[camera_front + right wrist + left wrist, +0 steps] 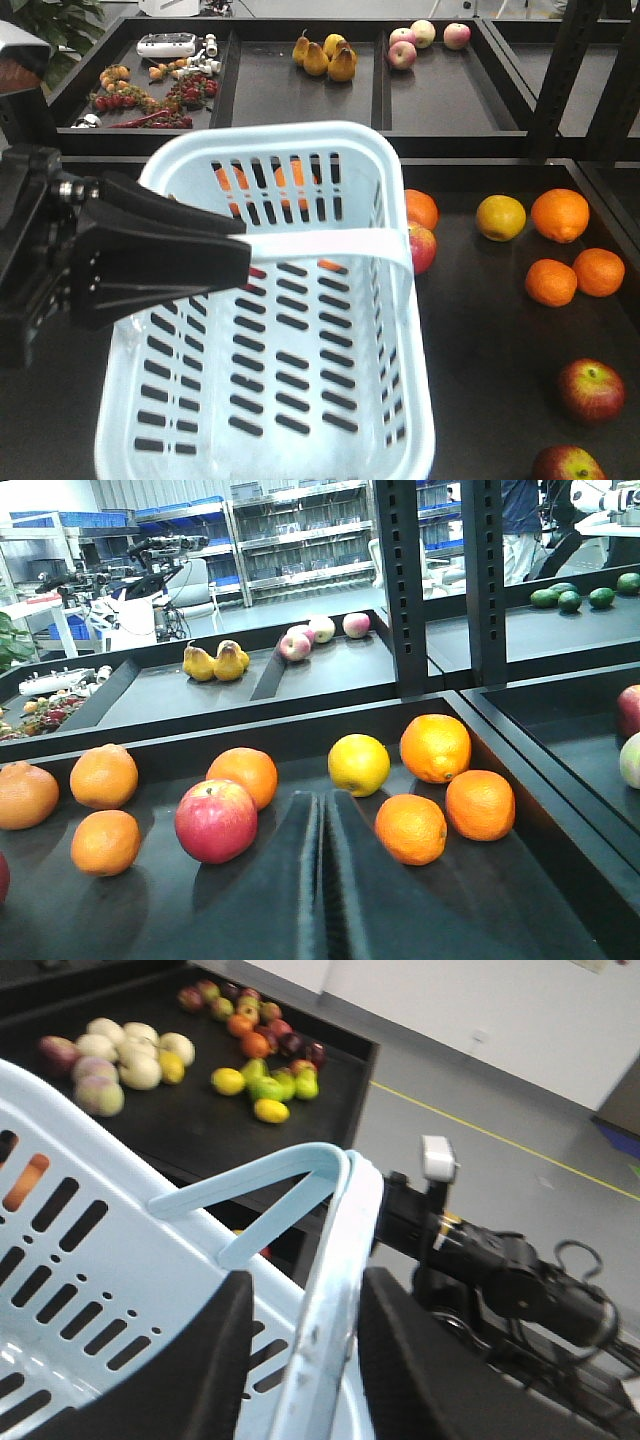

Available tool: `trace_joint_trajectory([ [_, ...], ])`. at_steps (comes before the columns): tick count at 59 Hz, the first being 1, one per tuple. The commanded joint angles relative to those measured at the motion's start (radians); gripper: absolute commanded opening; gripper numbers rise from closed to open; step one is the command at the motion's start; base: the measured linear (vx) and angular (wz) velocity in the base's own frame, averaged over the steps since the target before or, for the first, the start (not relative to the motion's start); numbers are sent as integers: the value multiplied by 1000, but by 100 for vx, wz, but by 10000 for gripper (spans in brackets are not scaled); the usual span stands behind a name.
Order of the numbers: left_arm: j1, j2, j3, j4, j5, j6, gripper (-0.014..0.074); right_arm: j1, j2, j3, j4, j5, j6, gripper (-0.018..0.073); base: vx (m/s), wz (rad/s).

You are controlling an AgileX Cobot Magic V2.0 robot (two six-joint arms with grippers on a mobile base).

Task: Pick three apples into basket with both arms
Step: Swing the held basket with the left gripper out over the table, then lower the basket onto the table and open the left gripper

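I saw left gripper point(305, 1295) clamped on the basket handle point(330, 245). Right gripper point(322, 802) was fully closed, empty, apple point(216, 820) just left of it.

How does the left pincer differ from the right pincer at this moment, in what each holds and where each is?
The left pincer is shut on the handle of the basket; the right pincer is shut on nothing, with its fingers pressed together. The left pincer reaches in over the basket's rim; the right pincer is over the black tray, pointing toward the oranges. Both are black with tapering fingers.
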Motion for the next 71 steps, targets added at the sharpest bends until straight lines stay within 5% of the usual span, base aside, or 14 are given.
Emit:
trace_joint_trajectory([
  [1,-5,10,-28,-42,64,6,-6,1,-12,13,-11,-73,-5,-4,0,0],
  [12,-5,123,-50,-102,47,55,-6,1,-12,13,-11,-73,-5,-4,0,0],
  [35,-8,420,-308,-103,-19,77,-6,1,-12,13,-11,-74,-5,-4,0,0],
  [46,-78,548,-373,-84,-22,89,-6,1,-12,13,-11,-74,-5,-4,0,0],
  [54,-134,624,-399,-41,-7,168,-6,1,-12,13,-11,-74,-5,-4,0,0],
  [71,-148,697,-411,-39,-32,127,-6,1,-12,13,-11,-74,-5,-4,0,0],
])
